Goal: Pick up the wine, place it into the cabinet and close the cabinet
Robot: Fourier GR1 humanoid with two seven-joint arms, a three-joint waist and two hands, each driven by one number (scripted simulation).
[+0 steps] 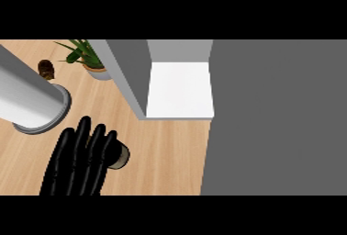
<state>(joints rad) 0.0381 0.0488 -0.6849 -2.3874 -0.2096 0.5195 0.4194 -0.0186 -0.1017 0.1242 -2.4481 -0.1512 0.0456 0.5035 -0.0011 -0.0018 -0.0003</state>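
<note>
**Q:** Where is the wine found?

**A:** The wine (pixel 120 155) is seen on the near left part of the wooden counter (pixel 169 151). Only a small rounded piece of it is shown, dark with a pale tan edge. The rest is covered by the left hand (pixel 78 160), against whose right side it is pressed.

**Q:** How is that hand held?

**A:** The black fingers are stretched out straight and kept close together, pointing toward the far side. They are laid beside and over the wine rather than curled round it. Whether the thumb is wrapped about the wine cannot be told, since the thumb is hidden.

**Q:** What is placed around them?

**A:** Just beyond the hand, to the far left, a large pale grey cylinder (pixel 30 98) is seen, tilted, with a darker rim at its near end. Whether it is touched by the fingertips cannot be told. Farther off, a small brown object (pixel 46 69) is set on the counter, and a potted plant (pixel 88 59) with long green leaves is placed to its right.

**Q:** And the cabinet?

**A:** The cabinet (pixel 129 73) is found to the right of the plant, well apart from the wine. A white inner floor (pixel 180 89) is shown between a grey side wall and a broad grey panel (pixel 278 119), by which the whole right side of the view is filled.
</note>
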